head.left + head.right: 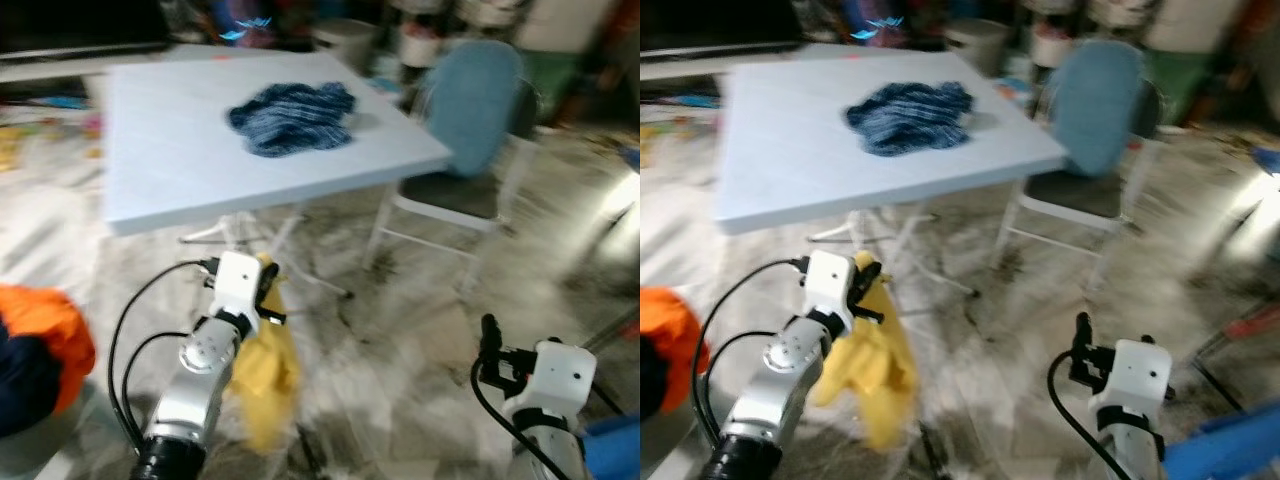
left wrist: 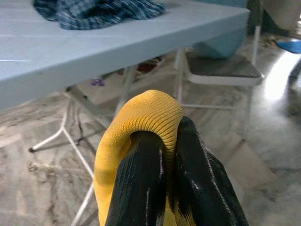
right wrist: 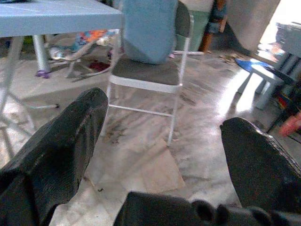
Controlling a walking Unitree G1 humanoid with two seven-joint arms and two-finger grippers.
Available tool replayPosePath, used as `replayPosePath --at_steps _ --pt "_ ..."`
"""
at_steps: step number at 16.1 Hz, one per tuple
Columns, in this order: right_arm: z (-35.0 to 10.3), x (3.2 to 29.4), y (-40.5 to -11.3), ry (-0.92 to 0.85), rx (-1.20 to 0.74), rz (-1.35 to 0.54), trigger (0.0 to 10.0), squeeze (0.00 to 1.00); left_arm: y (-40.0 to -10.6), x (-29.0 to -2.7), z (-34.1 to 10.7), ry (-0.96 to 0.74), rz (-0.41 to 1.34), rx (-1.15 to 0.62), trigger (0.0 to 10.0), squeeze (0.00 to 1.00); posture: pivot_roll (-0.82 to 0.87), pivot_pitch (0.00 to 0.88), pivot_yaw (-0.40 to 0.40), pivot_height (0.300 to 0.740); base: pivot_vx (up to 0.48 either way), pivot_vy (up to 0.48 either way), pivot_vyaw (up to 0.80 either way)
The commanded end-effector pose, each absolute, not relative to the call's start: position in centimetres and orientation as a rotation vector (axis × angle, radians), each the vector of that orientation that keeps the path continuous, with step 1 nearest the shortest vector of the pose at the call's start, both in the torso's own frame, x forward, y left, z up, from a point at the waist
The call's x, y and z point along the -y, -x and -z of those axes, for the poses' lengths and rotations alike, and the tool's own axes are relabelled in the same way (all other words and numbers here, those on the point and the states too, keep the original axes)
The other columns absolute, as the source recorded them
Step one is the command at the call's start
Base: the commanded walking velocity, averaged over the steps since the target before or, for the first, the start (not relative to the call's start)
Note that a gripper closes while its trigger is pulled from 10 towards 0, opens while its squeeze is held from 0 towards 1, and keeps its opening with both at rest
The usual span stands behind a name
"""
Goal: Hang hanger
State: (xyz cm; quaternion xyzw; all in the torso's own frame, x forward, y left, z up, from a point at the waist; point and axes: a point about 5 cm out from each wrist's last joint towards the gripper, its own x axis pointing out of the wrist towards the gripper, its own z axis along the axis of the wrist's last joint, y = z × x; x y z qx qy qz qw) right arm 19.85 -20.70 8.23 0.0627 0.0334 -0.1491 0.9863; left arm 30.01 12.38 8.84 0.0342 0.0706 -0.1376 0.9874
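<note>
Left end effector (image 2: 164, 155) clamped on a fold of yellow cloth (image 1: 262, 375), fingers (image 2: 141, 188) pressed together through the ribbed edge so the garment hangs limp below the wrist, just in front of the near edge of the light blue surface (image 1: 180, 150). Probably carried this way to keep the cloth off the marble floor (image 1: 400, 340) while walking, given the blur across both eye views. Right end effector (image 3: 164, 155) spread wide and holding nothing, low and to the right of the surface, likely kept free for the hanger. No hanger or rail to be made out here. On the surface, a crumpled dark blue garment (image 1: 293, 116); beside its right edge, a folding chair (image 1: 465, 130) draped in blue.
</note>
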Motion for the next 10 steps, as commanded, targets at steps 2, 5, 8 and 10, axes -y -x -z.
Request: replayPosePath --at_steps 2,5,8,10 --pt "-8.28 21.25 -19.78 -0.119 -0.067 0.331 10.0 0.00 -30.47 -11.50 -9.55 -0.037 0.309 -0.130 10.0 0.00 0.01 0.000 -0.015 0.740 0.000 0.000 -0.80" --pt "-7.97 21.24 -19.54 -0.121 -0.075 0.346 10.0 0.00 -30.54 -11.34 -9.59 -0.041 0.307 -0.130 10.0 0.00 0.02 0.000 -0.014 0.740 0.000 0.000 -0.80" --pt "-7.69 21.32 -19.40 -0.135 -0.085 0.350 10.0 0.00 -30.63 -11.00 -9.59 -0.038 0.320 -0.134 10.0 0.00 0.01 0.000 -0.012 0.740 0.000 0.000 -0.80" --pt "-8.24 21.52 -19.65 -0.124 -0.065 0.346 10.0 0.00 -30.69 -10.87 -9.65 -0.032 0.329 -0.133 10.0 0.00 0.01 0.000 -0.010 0.740 0.000 0.000 -0.80"
